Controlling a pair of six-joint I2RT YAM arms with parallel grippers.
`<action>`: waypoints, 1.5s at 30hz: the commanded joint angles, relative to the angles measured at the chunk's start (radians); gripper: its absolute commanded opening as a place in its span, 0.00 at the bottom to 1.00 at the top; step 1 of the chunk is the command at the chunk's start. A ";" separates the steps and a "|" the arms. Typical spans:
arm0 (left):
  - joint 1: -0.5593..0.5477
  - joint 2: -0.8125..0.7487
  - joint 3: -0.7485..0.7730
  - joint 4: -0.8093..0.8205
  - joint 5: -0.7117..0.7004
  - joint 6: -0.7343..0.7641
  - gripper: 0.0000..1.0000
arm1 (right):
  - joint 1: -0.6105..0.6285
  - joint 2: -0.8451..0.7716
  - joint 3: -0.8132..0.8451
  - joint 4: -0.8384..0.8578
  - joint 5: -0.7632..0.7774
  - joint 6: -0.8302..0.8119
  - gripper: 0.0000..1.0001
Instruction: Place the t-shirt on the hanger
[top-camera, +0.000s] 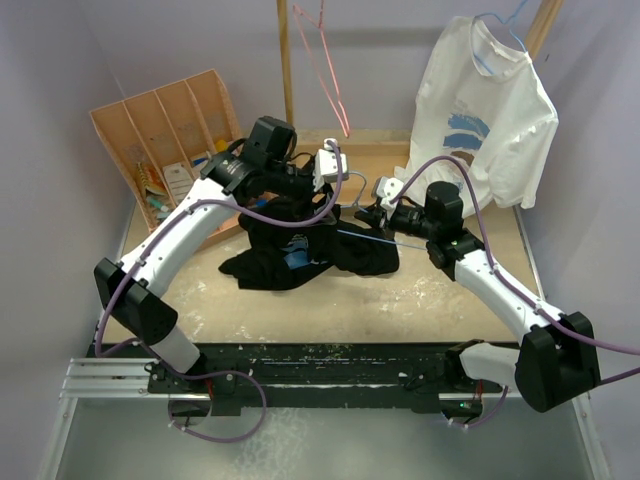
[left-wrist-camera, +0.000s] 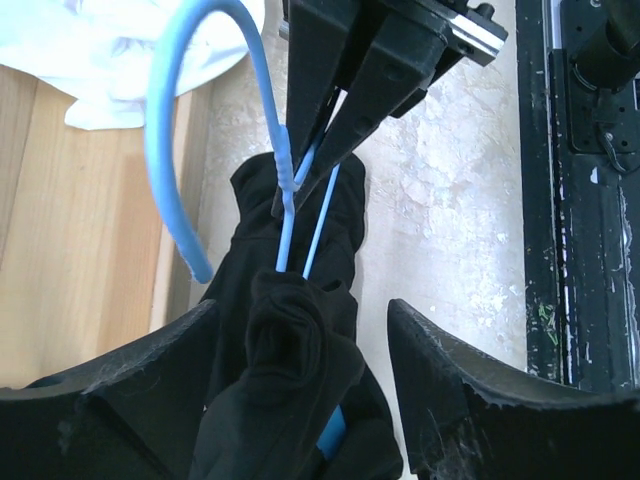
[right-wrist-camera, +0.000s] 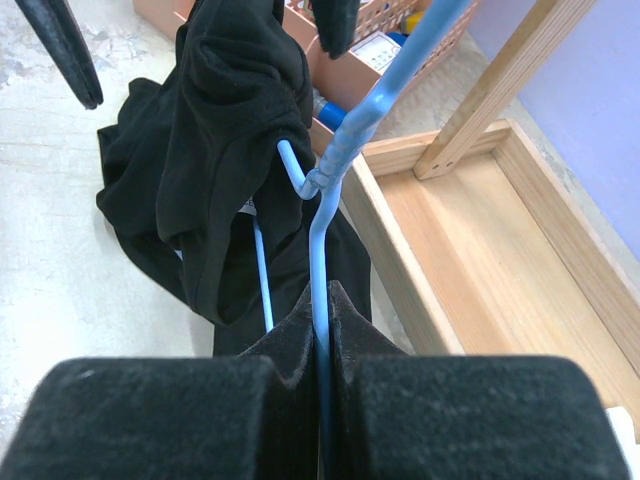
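**T-shirt bunched over hanger, mid-table**

The pale, scuffed table (top-camera: 400, 300) is carrying everything, with the arms reaching in from the near edge.

The t-shirt (top-camera: 300, 255) is lying crumpled at mid-table. It is black and heavily folded, and a small patch of light blue print is showing near its middle. One thick gathered fold is rising off the heap and draping over the hanger's shoulder.

The hanger (right-wrist-camera: 320, 230) is thin light-blue wire. Its hook is curving out beyond the twisted neck, and only one of its arms is running down into the black cloth.

The left gripper (left-wrist-camera: 300, 320) is standing with its fingers spread wide. The raised fold is sitting in the gap, and the wrist view is showing daylight on one side.

The right gripper (right-wrist-camera: 322, 300) is pinching tight on the hanger's wire just below the twist, pads pressed together around it.

At the back, a white t-shirt (top-camera: 480, 110) is hanging on the wooden rack, a pink-red wire hanger (top-camera: 325, 70) is dangling beside it, and a wooden divided bin (top-camera: 170, 130) is leaning at far left.
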 joint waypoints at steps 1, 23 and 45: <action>-0.005 0.008 0.071 0.027 0.025 0.020 0.72 | 0.003 -0.026 0.001 0.045 -0.034 -0.013 0.00; 0.029 0.107 0.058 -0.063 -0.006 0.141 0.72 | 0.004 -0.016 0.002 0.047 -0.043 -0.018 0.00; 0.061 0.055 0.020 -0.063 0.041 0.144 0.58 | 0.004 -0.003 -0.004 0.069 -0.039 -0.006 0.00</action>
